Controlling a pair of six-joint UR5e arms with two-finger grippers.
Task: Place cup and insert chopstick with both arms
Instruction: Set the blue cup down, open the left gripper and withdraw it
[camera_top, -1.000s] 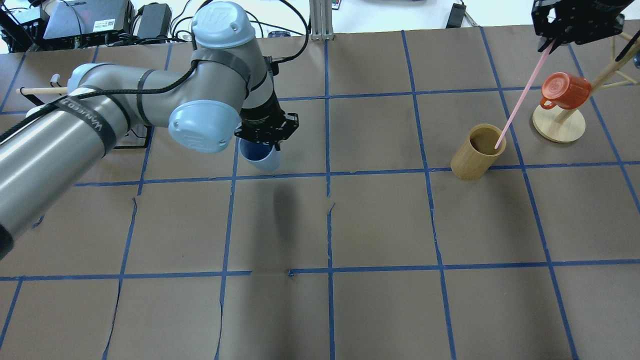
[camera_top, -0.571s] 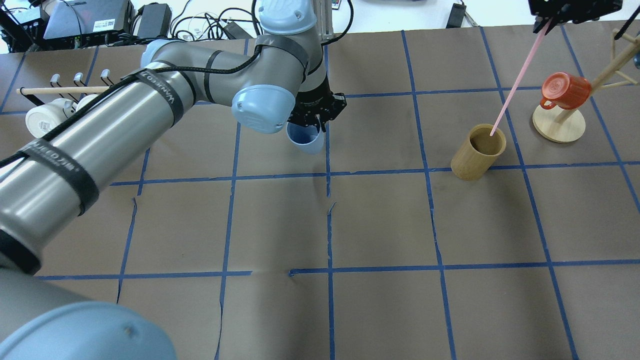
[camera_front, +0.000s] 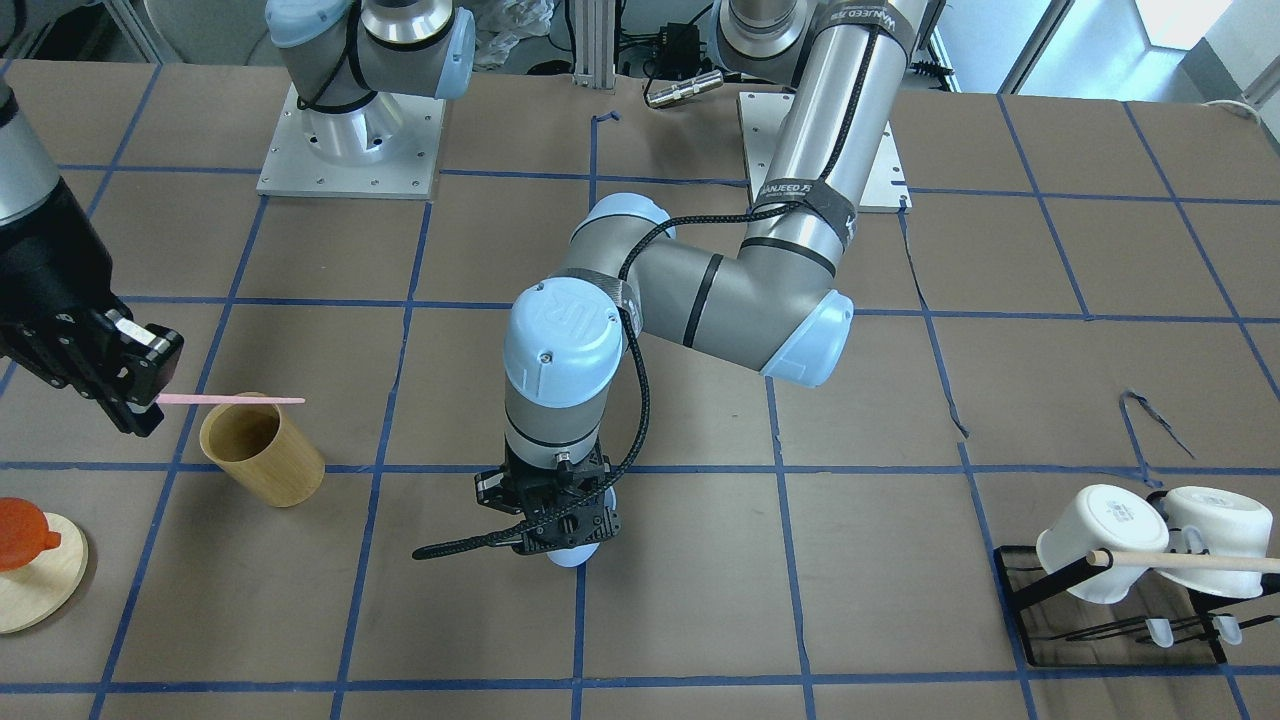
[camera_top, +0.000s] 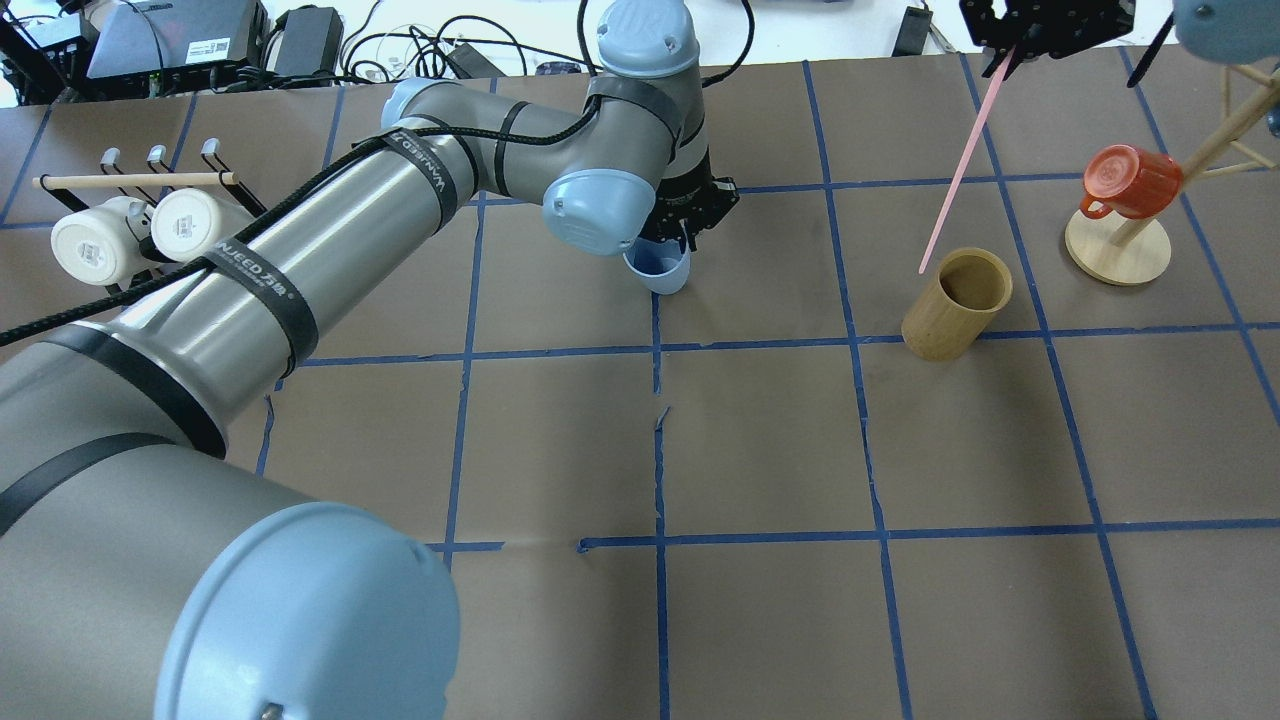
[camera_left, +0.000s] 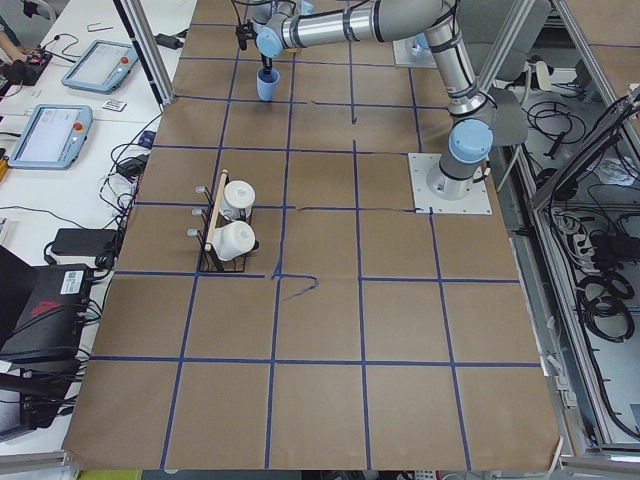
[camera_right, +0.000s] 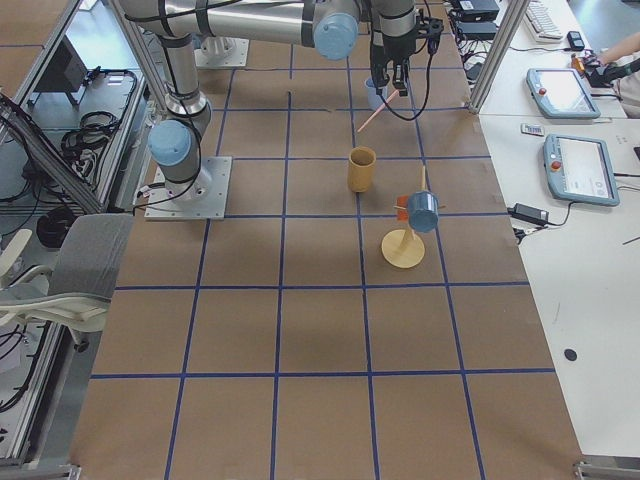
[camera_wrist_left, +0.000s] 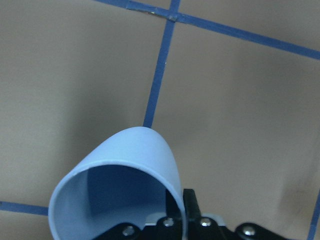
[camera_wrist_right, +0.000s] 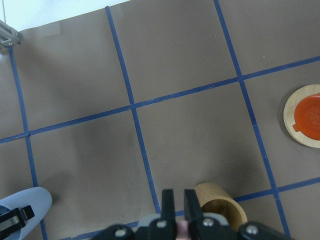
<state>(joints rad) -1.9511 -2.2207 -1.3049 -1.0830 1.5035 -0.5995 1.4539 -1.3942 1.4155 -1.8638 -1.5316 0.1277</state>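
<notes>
Left tool (camera_top: 688, 228) is clamped on the cup (camera_top: 660, 270), gripping its wall at the rim. In the left wrist view one finger sits outside the wall, the other isn't clear. The cup hangs tilted under the tool w/ its mouth toward the wrist cam. It's near the bench's (camera_top: 760, 430) ctr line, far side from the robot, over a blue tape line (camera_wrist_left: 159, 70). From the front, only the cup's base (camera_front: 568, 556) peeks out below the tool (camera_front: 558, 522). Can't tell if it touches the bench.

Right tool (camera_top: 1012, 48) has its fingers nearly together, pinching the top end of the chopstick (camera_top: 958, 165). The stick slants down and toward bench ctr. Its free tip is in the air just outside the wooden cup's (camera_top: 955, 305) rim, not inside it. In the front view the chopstick (camera_front: 235, 400) reads as level, crossing just above that cup's (camera_front: 265, 455) mouth.

Cup and chopstick are well apart, w/ roughly one tape square btw them.

Also on the bench:
- a red mug (camera_top: 1130, 180) on a wooden stand (camera_top: 1115, 250), right end
- two white mugs (camera_top: 130, 235) on a black rack, left end
</notes>
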